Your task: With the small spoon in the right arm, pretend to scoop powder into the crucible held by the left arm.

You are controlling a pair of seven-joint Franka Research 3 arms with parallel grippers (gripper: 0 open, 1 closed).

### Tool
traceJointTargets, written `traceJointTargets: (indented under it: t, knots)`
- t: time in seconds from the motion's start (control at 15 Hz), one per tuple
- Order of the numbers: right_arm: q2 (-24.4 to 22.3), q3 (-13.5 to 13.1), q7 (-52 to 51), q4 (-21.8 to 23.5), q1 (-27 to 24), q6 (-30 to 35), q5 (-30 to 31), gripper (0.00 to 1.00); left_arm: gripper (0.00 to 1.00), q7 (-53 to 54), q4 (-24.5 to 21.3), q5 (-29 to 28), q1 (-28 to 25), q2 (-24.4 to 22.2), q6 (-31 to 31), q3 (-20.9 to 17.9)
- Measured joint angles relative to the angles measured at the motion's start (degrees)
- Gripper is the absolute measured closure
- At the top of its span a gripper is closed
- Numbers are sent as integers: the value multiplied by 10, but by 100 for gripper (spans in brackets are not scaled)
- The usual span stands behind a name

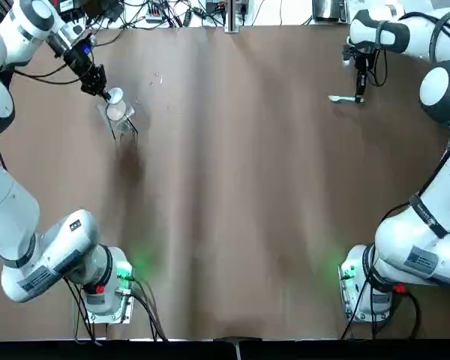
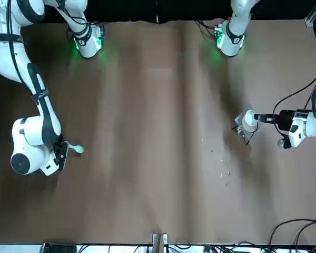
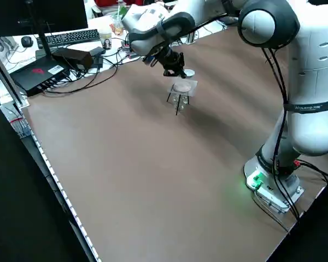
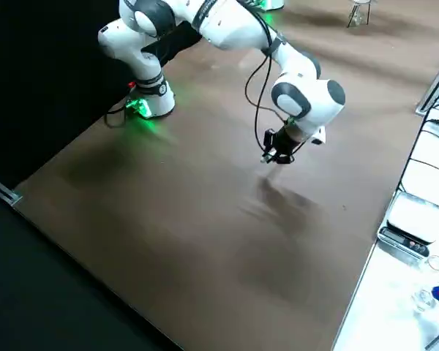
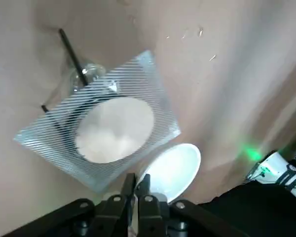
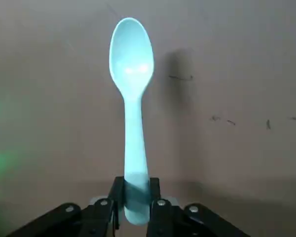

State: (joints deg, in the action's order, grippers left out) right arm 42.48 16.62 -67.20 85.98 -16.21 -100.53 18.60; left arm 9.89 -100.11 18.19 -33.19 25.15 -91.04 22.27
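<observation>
Spanning every view, brown surface (image 1: 240, 187), with both arms reaching to its far edge, well apart from each other. Left arm (image 1: 30, 22) at the far left corner, right arm (image 1: 405, 34) at the far right corner. Green lights glow at both bases (image 1: 124, 274).

Left arm's jaws nearly closed, pinching the rim of the white crucible (image 5: 172, 170). The crucible is held off the surface, just beside the mesh plate (image 5: 138, 84) and over its edge. The left wrist view best shows the plate's fine stripes and the pale disc in its middle. The thin black stand legs (image 5: 71, 49) show under it. Top and left side views show the plate raised on those legs and the crucible above it. Whether crucible and plate touch, cannot tell.

Right arm's jaws narrow, clamped on the handle end of the small spoon (image 6: 132, 98). Right wrist view shows the pale bowl facing up and empty, sticking straight out from the jaws. Top view shows it lying level above the surface, bowl pointing toward the left arm's side. Right side view hardly shows the spoon.

Front view picks up small light specks (image 2: 221, 163) on the surface near the stand. Left side view alone shows a keyboard (image 3: 71, 37) and a black box (image 3: 41, 73) beyond the surface edge.

Writing on the arm bands and the box's red label is too small to read.
</observation>
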Motion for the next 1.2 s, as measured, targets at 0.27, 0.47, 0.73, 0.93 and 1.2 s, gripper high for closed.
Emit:
traceJointTargets:
  t: [0.27,0.47,0.73,0.93,1.2]
  knots:
    - [18,-13,-90,0,-21,-46,5,76,93,42,-8,-12,-19,15,-6,0]
    - [33,-14,-120,1,-40,-63,5,76,93,51,-15,-34,-18,28,-22,1]
    - [35,-14,-121,0,-42,-64,5,44,93,65,-17,-35,-18,37,-40,1]
    - [34,-11,-117,-4,-41,-64,2,17,85,66,-17,-35,-14,38,-44,2]
    - [13,1,-93,-21,-27,-58,0,14,48,66,-12,-35,-12,36,-45,6]
